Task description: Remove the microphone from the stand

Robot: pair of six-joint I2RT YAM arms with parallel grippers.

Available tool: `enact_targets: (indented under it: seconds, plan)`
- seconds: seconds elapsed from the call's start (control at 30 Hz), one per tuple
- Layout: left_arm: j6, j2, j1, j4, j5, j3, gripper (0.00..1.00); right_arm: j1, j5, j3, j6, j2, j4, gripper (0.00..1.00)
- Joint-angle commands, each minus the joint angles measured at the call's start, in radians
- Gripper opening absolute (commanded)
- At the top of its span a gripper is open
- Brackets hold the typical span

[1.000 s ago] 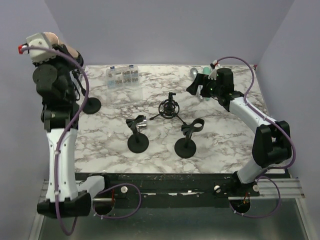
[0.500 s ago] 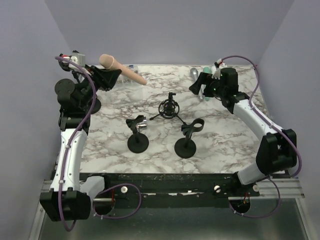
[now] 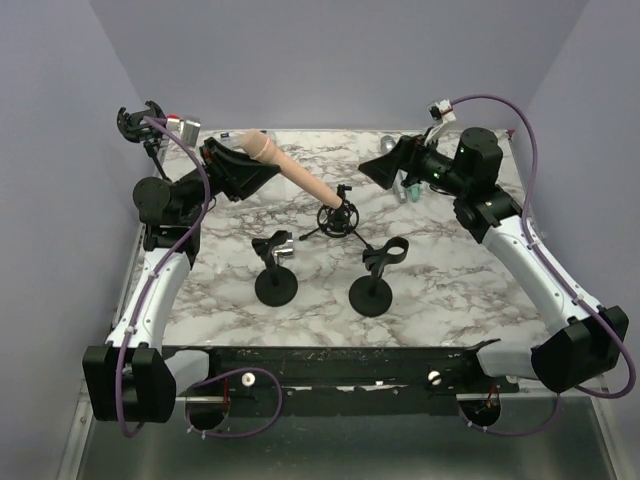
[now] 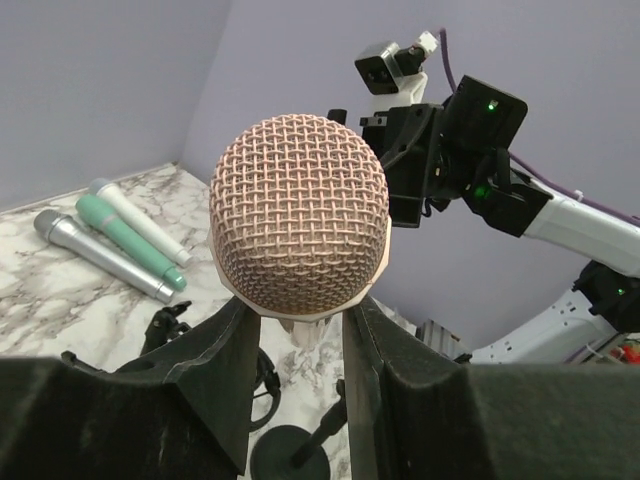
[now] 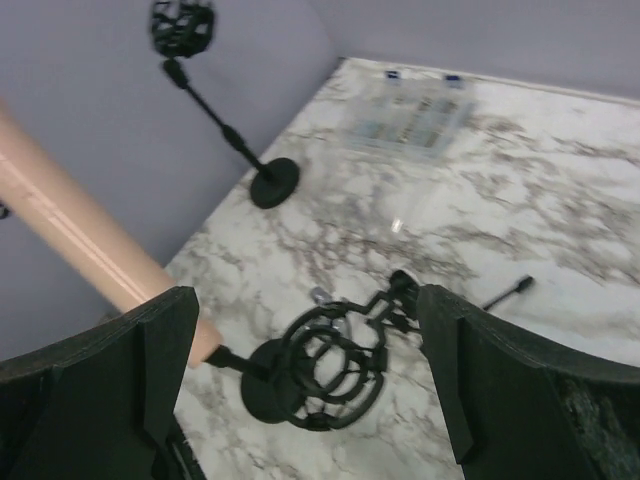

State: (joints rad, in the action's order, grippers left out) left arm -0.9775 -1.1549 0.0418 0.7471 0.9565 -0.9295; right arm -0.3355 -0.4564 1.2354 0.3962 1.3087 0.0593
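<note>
A pink microphone (image 3: pixel 295 178) is gripped just below its mesh head (image 4: pixel 300 225) by my left gripper (image 3: pixel 243 172), which is shut on it. It hangs in the air over the back left of the marble table (image 3: pixel 450 270). Its handle points right and down, ending just above the black shock-mount stand (image 3: pixel 340 215). A tall stand (image 3: pixel 138 120) with an empty cradle rises at the far left. My right gripper (image 3: pixel 378 170) is open and empty, above the table to the right of the shock mount (image 5: pixel 330 365). The handle (image 5: pixel 70 240) shows in the right wrist view.
Two short stands with empty clips (image 3: pixel 275 270) (image 3: pixel 378 275) stand near the table's middle front. A clear parts box (image 5: pixel 415 120) lies at the back. Silver and green microphones (image 4: pixel 110 240) lie at the back right.
My left arm has swung down and to the right from high at the far left, carrying the pink microphone over the table. My right gripper has risen and moved left, still open.
</note>
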Motion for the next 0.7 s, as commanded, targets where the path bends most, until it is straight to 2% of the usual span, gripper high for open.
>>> enact_targets:
  seconds: [0.0,0.13,0.27,0.43,0.67]
  plan:
    - [-0.058,0.052,0.016,0.113,0.044,0.047,0.0,-0.063,-0.294,0.03,0.075,-0.006,-0.213,1.0]
    - [-0.013,0.071,0.044,0.056,0.04,0.044,0.0,-0.172,-0.376,0.07,0.075,0.055,-0.273,1.0]
    - [-0.001,0.082,0.061,0.029,0.042,0.039,0.0,-0.282,-0.357,0.124,0.049,0.117,-0.264,0.99]
    - [0.012,0.092,0.078,0.007,0.04,0.038,0.0,-0.352,-0.356,0.11,0.043,0.141,-0.331,0.87]
    - [-0.001,0.089,0.095,0.006,0.034,0.04,0.0,-0.367,-0.305,0.064,0.041,0.143,-0.387,0.66]
